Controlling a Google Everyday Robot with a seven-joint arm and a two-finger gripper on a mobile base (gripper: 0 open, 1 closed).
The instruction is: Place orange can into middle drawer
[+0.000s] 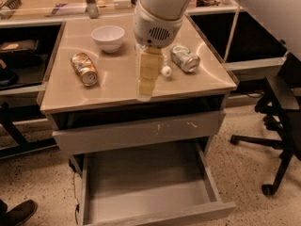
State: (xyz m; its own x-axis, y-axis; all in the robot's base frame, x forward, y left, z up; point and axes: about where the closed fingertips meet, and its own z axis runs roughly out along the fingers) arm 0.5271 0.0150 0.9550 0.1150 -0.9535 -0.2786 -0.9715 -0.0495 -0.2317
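Orange can (84, 68) lies apart; gripper (144, 93) over tabletop (200, 81).

Entry: camera view, 1 of 1.
Position: high, in front of cabinet (136, 132).
Facing: downward and forward onto tabletop (113, 91), open middle drawer (146, 194) below it.
Range: medium; whole tabletop, drawer, floor (244, 168) strip, chair (282, 102) at right edge fit.
My gripper (144, 94) hangs mid-frame above tabletop's front edge, my arm (162, 8) entering from top centre.

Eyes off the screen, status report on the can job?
End effector over table, front middle. Orange can on its side, left, not held. Middle drawer open below. Bowl just behind can.
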